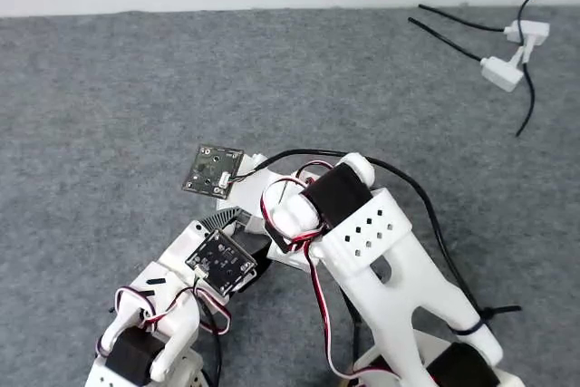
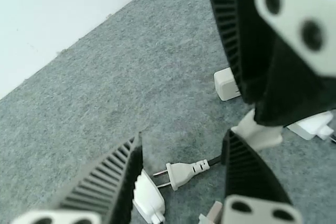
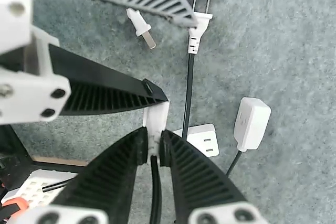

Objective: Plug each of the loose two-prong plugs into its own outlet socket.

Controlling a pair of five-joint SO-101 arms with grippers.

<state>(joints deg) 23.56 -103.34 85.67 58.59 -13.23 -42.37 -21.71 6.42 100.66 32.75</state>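
Bright and even all over, with soft light from up high. Just faint, soft-edged shadows on the grey table point(image 1: 109, 88) beside the big white arm point(image 1: 390, 260) and next to the white socket block point(image 3: 252, 121). White wall point(image 2: 52, 14) very bright and flat, almost glowing. Ribbed insides of the left end effector point(image 2: 184, 139) dark, in their own shade. A little shine on the white plastic part point(image 2: 294, 3) close by.

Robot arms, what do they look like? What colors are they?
The arms are white plastic with black motors and red, black and white wires. The right gripper has two black ribbed fingers; the left gripper has the same.
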